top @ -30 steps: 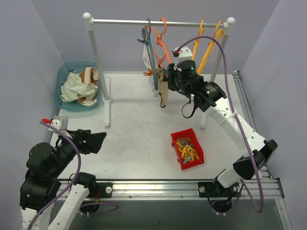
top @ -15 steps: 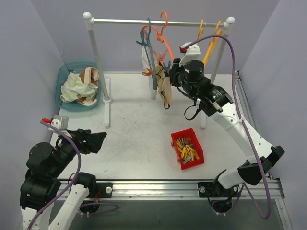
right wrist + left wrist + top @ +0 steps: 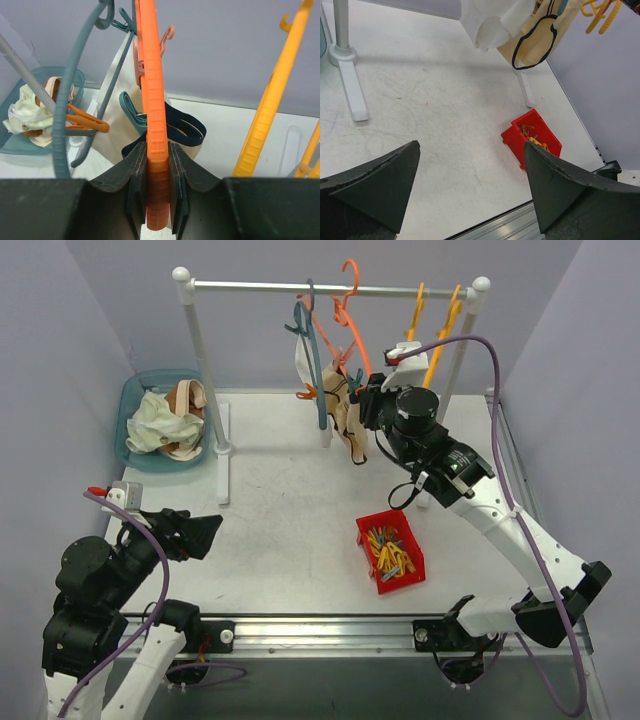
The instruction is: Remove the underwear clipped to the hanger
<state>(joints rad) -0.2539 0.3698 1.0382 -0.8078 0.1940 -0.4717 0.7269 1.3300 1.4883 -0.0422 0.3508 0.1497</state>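
Note:
The cream underwear with dark trim (image 3: 350, 432) hangs clipped to an orange hanger (image 3: 345, 332). My right gripper (image 3: 362, 400) is shut on that hanger's arm; in the right wrist view the orange bar (image 3: 156, 125) sits between my fingers (image 3: 136, 170), with the cream fabric (image 3: 112, 145) just below. The plain white underwear (image 3: 304, 360) hangs from a teal hanger (image 3: 318, 370) on the rail (image 3: 250, 285). Both pieces also show in the left wrist view, white (image 3: 490, 20) and cream (image 3: 540, 35). My left gripper (image 3: 200, 535) is open and empty, high at the near left.
Yellow hangers (image 3: 437, 325) hang at the rail's right end. A teal basket (image 3: 133, 400) at the far left holds pale green and peach cloths. A red bin (image 3: 390, 550) of pegs stands on the table. The rack's white feet (image 3: 222, 475) rest on the table.
My right gripper has moved up and slightly right with the orange hanger, whose hook has risen. The cream underwear swung along. The left arm has not moved.

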